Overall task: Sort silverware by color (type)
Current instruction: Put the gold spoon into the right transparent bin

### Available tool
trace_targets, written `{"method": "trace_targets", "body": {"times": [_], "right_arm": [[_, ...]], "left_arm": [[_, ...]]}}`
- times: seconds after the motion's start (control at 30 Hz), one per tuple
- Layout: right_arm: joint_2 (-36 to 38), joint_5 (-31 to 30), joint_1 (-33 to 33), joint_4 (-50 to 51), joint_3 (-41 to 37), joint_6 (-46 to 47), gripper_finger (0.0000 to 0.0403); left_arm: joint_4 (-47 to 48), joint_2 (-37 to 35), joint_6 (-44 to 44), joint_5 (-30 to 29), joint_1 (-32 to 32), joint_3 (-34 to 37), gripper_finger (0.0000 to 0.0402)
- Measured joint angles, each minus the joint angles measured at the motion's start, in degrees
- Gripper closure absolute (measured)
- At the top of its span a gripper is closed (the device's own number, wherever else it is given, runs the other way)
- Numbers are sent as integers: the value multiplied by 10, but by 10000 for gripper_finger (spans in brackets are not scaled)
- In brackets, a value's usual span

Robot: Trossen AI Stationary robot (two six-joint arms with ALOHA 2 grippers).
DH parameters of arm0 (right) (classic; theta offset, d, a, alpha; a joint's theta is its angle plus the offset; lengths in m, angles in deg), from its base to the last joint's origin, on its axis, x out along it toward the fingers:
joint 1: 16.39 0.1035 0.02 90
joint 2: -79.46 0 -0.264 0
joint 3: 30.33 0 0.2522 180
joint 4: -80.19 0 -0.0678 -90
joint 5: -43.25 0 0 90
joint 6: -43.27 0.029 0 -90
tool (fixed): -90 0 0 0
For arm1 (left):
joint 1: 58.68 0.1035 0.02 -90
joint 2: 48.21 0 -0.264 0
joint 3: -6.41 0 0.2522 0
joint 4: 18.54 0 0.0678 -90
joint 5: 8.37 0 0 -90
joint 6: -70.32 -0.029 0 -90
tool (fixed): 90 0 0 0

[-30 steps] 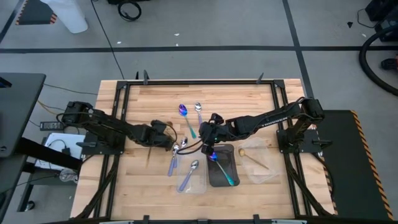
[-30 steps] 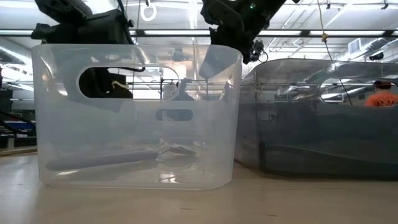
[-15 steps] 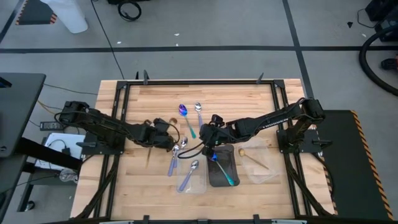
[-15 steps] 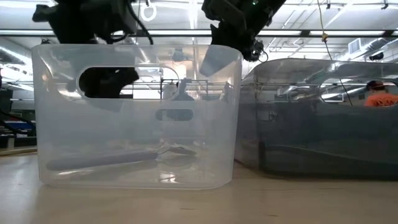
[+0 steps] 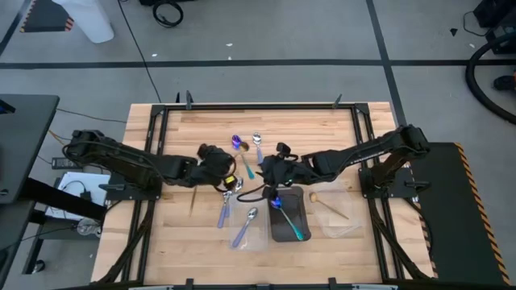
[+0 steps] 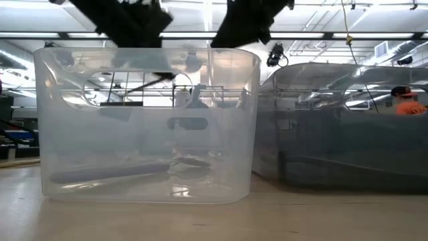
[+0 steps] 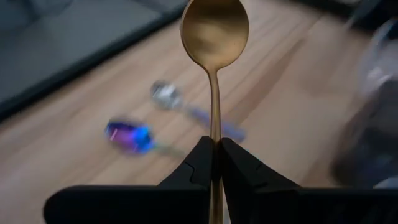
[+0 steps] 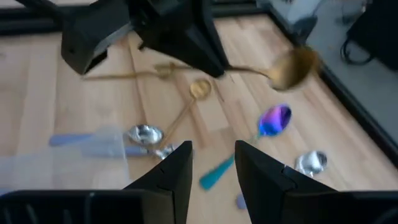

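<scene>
Right now the left gripper (image 7: 216,152) pinches a gold spoon (image 7: 214,31) by its handle, lifted above the table centre, while the right gripper (image 8: 212,165) hovers beside it, fingers parted and empty.

overhead, table-level, two close wrist views

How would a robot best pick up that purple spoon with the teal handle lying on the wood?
By the teal handle, from straight above, pinching across its width. The purple spoon lies flat, and its bowl is broad and rounded; the handle is slim and straight. The open right end effector is nearby.
</scene>
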Motion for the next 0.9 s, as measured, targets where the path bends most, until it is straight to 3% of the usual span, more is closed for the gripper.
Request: {"method": "trace_targets", "body": {"times": [0.13, 0.47, 0.9], "right_arm": [[5, -17, 12, -29, 0, -25, 273], [32, -135, 51, -41, 0, -48, 273], [33, -147, 54, -160, 0, -134, 273]], "left_arm": [[-104, -1, -75, -2, 0, 0, 375], [-306, -1, -219, -1, -7, 0, 375], [-475, -1, -334, 47, -29, 0, 375]]}}
